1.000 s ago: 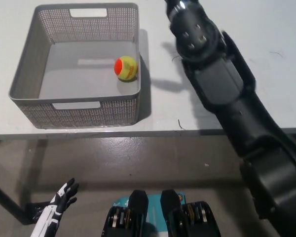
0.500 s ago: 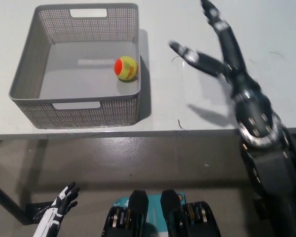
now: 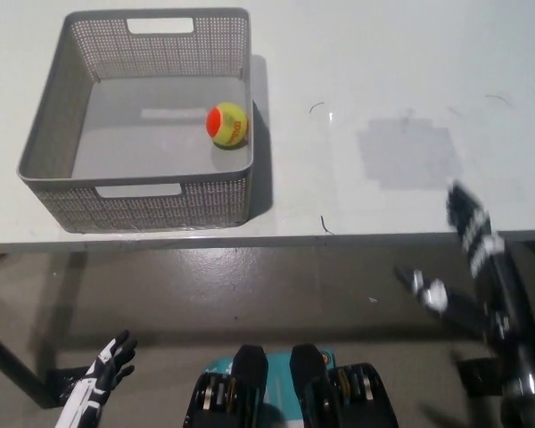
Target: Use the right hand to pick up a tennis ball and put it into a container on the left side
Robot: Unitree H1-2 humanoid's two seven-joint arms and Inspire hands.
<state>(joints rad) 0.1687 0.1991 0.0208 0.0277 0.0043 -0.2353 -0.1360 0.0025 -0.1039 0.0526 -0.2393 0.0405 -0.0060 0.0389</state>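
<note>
Our yellow-and-orange tennis ball point(image 3: 228, 124) lies inside the grey perforated plastic basket point(image 3: 45, 143) at the upper left of the frame, near its right wall, so we judge the drop done. Our black right hand point(image 3: 468, 263), fingers spread and empty, hangs off the white surface point(image 3: 383, 89) at lower right, while our white left hand point(image 3: 102, 379) rests open at lower left.

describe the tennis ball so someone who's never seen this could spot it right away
Start at the white table and find the grey perforated plastic basket at its left. Inside, on the basket floor near the right wall, lies the yellow-green tennis ball with an orange patch. It is the only round, brightly coloured thing here.
</note>
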